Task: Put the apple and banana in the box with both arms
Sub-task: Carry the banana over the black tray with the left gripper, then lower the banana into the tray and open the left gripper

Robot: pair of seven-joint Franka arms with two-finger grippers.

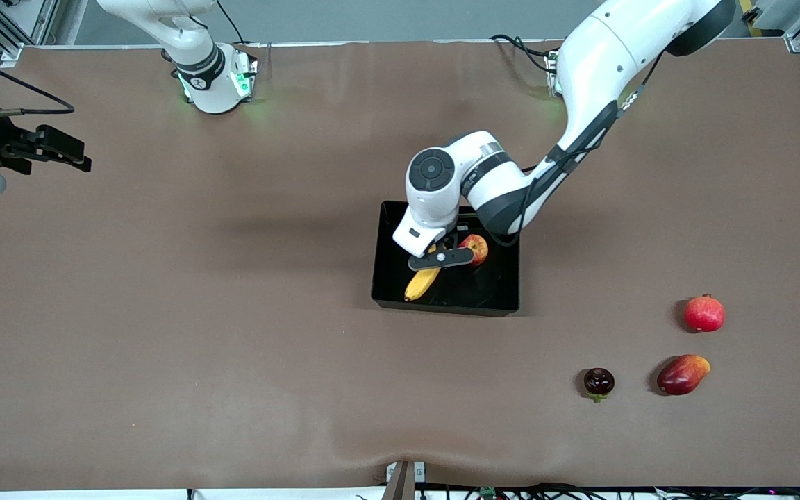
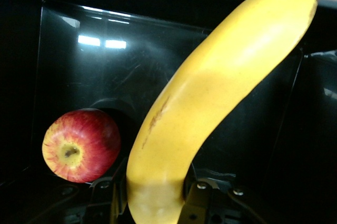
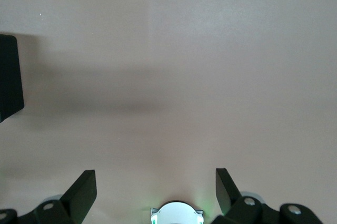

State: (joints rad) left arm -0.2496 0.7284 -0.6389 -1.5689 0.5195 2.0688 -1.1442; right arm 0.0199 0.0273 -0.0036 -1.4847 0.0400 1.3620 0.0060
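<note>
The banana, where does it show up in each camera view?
Front view: the banana lies in the box, under the left gripper.
Left wrist view: it fills the middle, between the fingers.
Right wrist view: not in it.
Shared landmark: the apple beside it.

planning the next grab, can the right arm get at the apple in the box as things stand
Probably not cleanly: the left end effector, shut on the banana, hangs over the box right beside the apple. The right end effector waits open, away from it.

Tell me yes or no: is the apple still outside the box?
No, the apple lies in the box, beside the banana held in the left gripper.
</note>
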